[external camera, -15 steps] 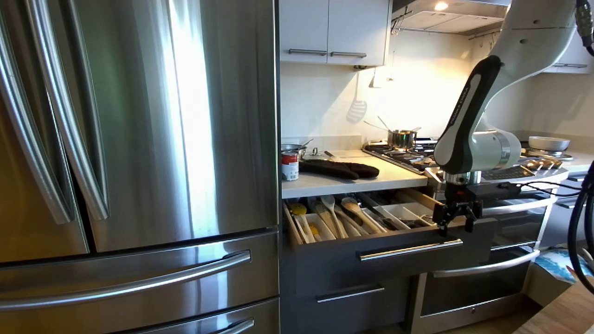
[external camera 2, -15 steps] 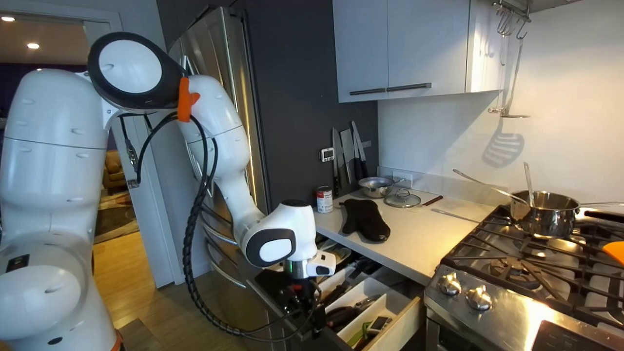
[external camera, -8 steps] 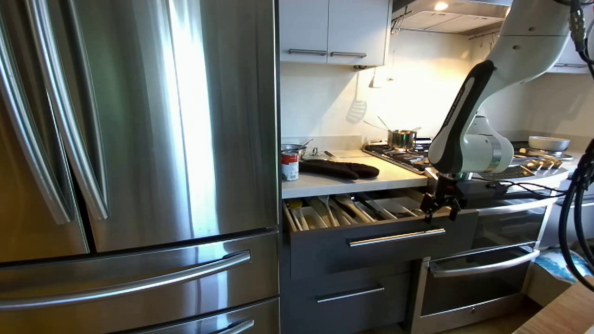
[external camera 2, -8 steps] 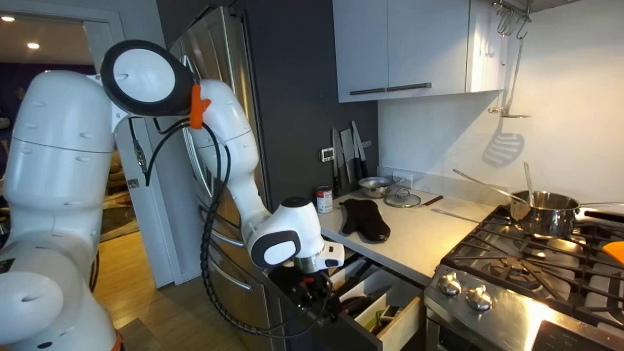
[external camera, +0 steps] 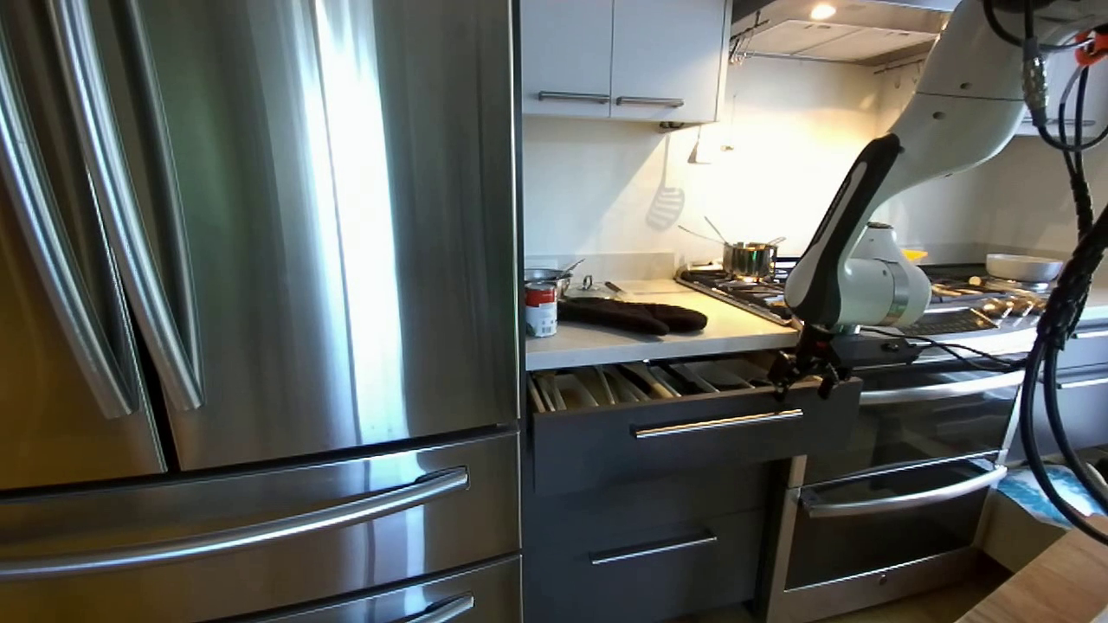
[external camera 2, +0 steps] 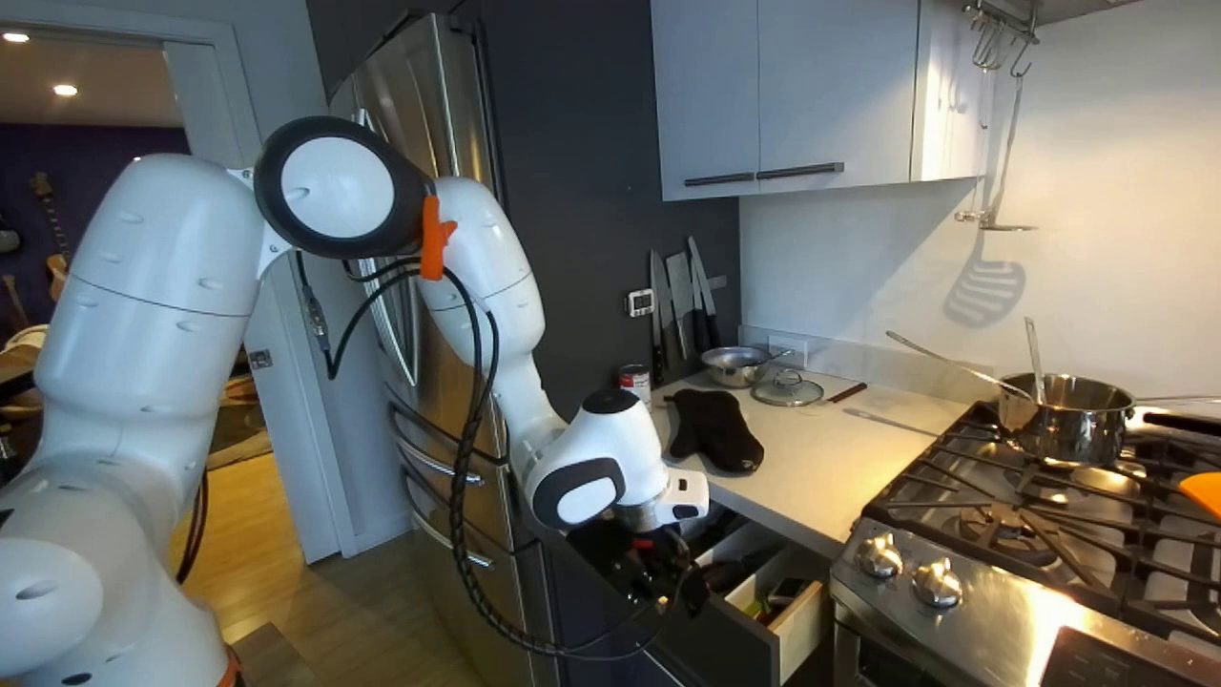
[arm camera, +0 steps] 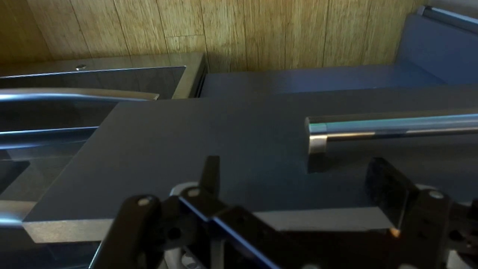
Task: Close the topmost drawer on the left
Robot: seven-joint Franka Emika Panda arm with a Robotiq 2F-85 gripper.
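The topmost drawer [external camera: 580, 446] has a dark grey front and a silver bar handle [external camera: 718, 424]. It is partly open, with utensils [external camera: 640, 385] showing inside. In an exterior view its front [external camera 2: 720, 644] and light wooden side [external camera 2: 799, 615] stick out below the counter. My gripper [external camera: 803, 391] is at the drawer's top edge near the end by the oven. In the wrist view the gripper [arm camera: 295, 162] has its fingers wide apart with nothing between them, over the drawer front [arm camera: 224, 130] and beside the handle's end [arm camera: 317, 129]. Whether it touches the front cannot be told.
A lower drawer [external camera: 649, 549] is shut below. The steel fridge [external camera: 260, 260] stands beside the cabinet. The oven handle [external camera: 900, 502] sticks out at the other side. An oven mitt [external camera 2: 715, 429] and a can [external camera: 541, 310] are on the counter; a pot [external camera 2: 1068, 420] is on the stove.
The drawer has slid inward toward the cabinet, so less of its inside shows. The arm and open gripper have moved the same way along with it.
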